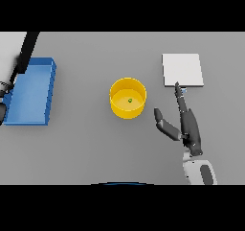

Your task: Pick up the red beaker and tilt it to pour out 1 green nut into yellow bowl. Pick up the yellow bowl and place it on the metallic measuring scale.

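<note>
1. Nearest the robot, the right hand rose from the lower right of the grey surface, fingers straight and relaxed, thumb spread toward the left, holding nothing. Its fingertips reached the near edge of the metallic measuring scale.
2. The yellow bowl stood upright to the left of that hand and a little beyond the thumb, apart from it. It is round, so no side favours a grasp. 1 green nut lay inside it, so the pour looked done.
3. The right hand was plainly the nearer one; I judged the coming move a leftward reach to the bowl's right wall, then a carry back right and farther out.
4. The scale lay beyond and right of the bowl, well apart from it.
5. At the far left sat a blue bin; the left hand showed only partly at the edge, its state impossible to tell. No red beaker was visible.
</note>
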Action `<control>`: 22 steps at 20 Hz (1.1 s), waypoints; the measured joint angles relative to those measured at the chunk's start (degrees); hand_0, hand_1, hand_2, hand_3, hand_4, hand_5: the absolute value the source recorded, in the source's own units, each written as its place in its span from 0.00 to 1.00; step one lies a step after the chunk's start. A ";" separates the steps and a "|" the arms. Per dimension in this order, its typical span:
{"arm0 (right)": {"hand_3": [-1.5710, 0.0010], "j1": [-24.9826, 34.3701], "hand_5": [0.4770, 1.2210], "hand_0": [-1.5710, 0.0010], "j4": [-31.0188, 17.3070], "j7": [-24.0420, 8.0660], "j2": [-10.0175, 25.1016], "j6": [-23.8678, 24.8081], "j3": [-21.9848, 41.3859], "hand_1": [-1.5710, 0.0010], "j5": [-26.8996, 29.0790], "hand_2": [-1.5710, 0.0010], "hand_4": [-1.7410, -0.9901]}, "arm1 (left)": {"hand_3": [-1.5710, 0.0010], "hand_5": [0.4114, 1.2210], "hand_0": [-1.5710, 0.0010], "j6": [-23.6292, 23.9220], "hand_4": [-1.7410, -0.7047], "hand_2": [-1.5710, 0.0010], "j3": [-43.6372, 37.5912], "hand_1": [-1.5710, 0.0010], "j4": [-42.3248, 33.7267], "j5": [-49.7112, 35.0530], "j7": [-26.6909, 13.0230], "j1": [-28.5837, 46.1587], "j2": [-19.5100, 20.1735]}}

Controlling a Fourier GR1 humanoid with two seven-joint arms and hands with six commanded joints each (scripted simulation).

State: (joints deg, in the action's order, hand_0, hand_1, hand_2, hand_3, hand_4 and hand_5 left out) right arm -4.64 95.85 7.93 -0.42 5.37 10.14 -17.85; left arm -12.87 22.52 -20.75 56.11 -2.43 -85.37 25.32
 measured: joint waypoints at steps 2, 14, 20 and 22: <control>1.00 -0.05 0.24 1.00 -0.01 0.60 -0.08 -0.41 -0.15 1.00 0.85 1.00 0.97 | 0.09 1.00 0.00 3.30 0.00 0.00 -5.11 0.00 0.15 -4.16 -2.05 2.48 2.83; 1.00 0.40 0.23 1.00 0.30 -1.18 1.00 1.26 0.99 1.00 -3.46 1.00 0.93 | 0.06 1.00 0.00 14.67 0.00 0.00 -26.20 0.00 -16.68 -26.55 -17.28 31.27 7.69; 1.00 -0.22 0.23 1.00 -0.33 -0.82 1.39 0.47 1.04 1.00 -3.12 1.00 0.96 | 0.08 1.00 0.00 18.07 0.00 0.00 -28.12 0.00 -34.38 -30.93 -24.52 45.96 3.64; 1.00 -0.45 0.23 1.00 -0.13 0.30 1.58 0.05 0.75 1.00 -2.22 1.00 0.97 | 0.06 1.00 0.00 18.99 0.00 0.00 -28.68 0.00 -37.46 -31.75 -25.30 49.03 2.58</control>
State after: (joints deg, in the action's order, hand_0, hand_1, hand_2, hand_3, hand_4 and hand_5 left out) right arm -5.09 95.72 8.24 1.16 5.42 10.88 -20.07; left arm 6.12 -6.15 -58.22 24.37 -27.73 -36.33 27.90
